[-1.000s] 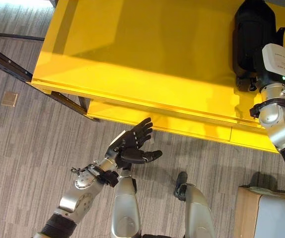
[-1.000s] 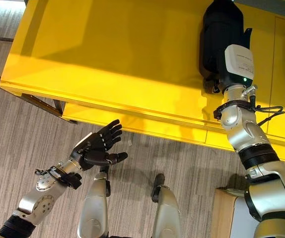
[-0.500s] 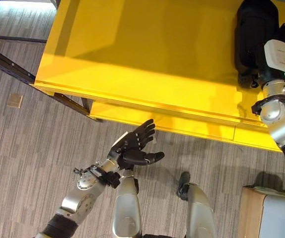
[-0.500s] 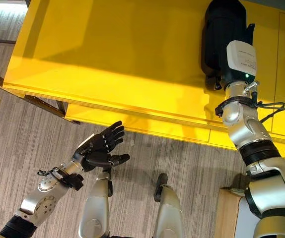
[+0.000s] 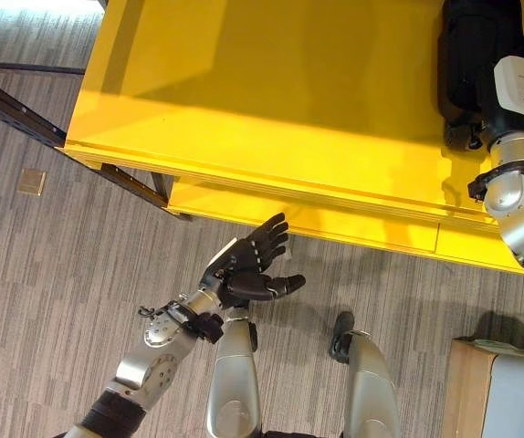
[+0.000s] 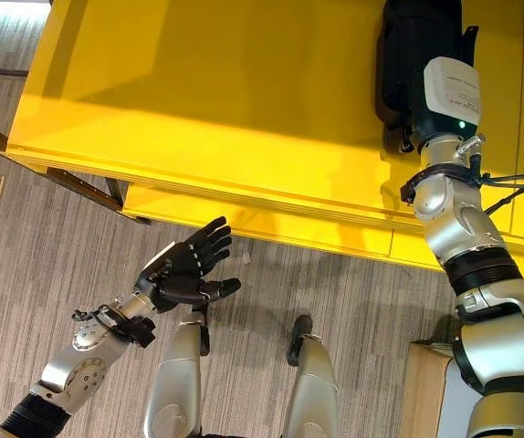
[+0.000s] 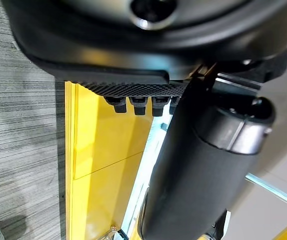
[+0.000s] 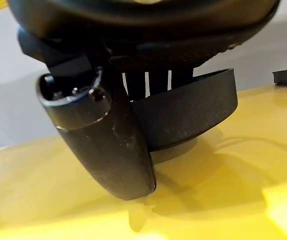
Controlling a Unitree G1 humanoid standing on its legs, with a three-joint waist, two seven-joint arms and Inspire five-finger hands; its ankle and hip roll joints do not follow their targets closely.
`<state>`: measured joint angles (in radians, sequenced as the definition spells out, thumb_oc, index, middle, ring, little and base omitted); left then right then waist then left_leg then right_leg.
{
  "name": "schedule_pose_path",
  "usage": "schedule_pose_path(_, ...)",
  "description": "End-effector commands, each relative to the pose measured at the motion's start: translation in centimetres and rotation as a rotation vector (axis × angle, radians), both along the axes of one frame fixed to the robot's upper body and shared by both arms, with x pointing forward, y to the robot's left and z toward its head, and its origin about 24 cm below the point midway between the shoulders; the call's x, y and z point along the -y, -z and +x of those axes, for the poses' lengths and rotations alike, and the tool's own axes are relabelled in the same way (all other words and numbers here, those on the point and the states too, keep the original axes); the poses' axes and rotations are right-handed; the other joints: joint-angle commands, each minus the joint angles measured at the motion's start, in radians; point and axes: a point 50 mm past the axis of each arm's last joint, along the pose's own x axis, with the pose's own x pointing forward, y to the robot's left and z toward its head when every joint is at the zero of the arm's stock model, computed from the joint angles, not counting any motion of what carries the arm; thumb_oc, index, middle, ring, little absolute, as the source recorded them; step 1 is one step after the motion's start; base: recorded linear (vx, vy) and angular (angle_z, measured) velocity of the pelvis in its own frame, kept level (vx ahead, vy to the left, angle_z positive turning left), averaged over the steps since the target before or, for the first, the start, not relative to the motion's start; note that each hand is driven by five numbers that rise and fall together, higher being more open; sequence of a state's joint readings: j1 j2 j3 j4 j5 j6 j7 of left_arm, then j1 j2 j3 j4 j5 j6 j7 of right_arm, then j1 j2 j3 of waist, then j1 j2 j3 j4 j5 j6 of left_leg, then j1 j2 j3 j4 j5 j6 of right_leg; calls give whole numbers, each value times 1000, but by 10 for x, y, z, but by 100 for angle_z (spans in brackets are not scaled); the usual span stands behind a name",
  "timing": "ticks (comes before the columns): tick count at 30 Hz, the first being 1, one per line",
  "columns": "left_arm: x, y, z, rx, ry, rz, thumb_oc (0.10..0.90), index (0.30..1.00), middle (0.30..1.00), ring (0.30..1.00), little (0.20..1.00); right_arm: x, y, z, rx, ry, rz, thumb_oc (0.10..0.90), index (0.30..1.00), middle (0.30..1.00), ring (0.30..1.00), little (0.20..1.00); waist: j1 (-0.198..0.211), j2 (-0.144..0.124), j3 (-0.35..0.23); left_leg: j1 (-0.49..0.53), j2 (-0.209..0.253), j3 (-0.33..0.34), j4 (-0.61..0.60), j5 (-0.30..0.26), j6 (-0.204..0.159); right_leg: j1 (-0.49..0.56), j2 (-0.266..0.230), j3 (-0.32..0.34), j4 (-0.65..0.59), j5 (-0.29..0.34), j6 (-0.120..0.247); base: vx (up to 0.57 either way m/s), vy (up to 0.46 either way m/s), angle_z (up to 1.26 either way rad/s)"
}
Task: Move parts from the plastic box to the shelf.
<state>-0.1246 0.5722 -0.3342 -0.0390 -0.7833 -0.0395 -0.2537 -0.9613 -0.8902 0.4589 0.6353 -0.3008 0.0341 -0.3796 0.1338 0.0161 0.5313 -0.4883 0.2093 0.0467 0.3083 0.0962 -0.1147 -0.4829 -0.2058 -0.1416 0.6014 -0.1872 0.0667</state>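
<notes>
Yellow everywhere lol, pinching the black part (image 6: 413,55) by its rim in the right hand (image 8: 108,140), resting it on the shelf (image 5: 244,91) lengthwise straight past that wrist, leaving the spread, empty left hand (image 5: 244,265) idling well apart.

The right arm reaches up over the yellow shelf (image 6: 244,109), where a large black part (image 6: 414,50) lies just past its wrist. The left hand (image 6: 187,266) hangs over the grey floor (image 6: 43,274) below the shelf's edge, fingers (image 6: 212,235) spread and holding nothing.
</notes>
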Motion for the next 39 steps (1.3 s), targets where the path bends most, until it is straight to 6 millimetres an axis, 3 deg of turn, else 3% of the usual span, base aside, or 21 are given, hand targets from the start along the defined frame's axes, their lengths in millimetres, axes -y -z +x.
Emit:
schedule_pose_path(1,22,-38,-7,214,133,-146,900,1000,1000,1000,1000,-4,-56,-6,170,-5,-28,900,1000,1000,1000,1000,7,2,-11,27,-63,7,68,-101,67,2,91,-35,67,-31,-75,0,0,0)
schedule_pose_path(28,26,-37,-3,189,122,-151,900,1000,1000,1000,1000,-7,-45,-2,125,-21,-9,900,1000,1000,1000,1000,-17,24,-11,40,-68,17,70,-110,72,0,77,-6,62,-27,-67,0,2,-1)
schedule_pose_path(39,24,-36,-4,193,109,-165,900,1000,1000,1000,1000,-16,-26,-3,23,-91,-40,900,1000,1000,1000,1000,-38,24,-11,61,-60,25,62,-108,71,8,78,5,61,-27,-67,0,2,-1)
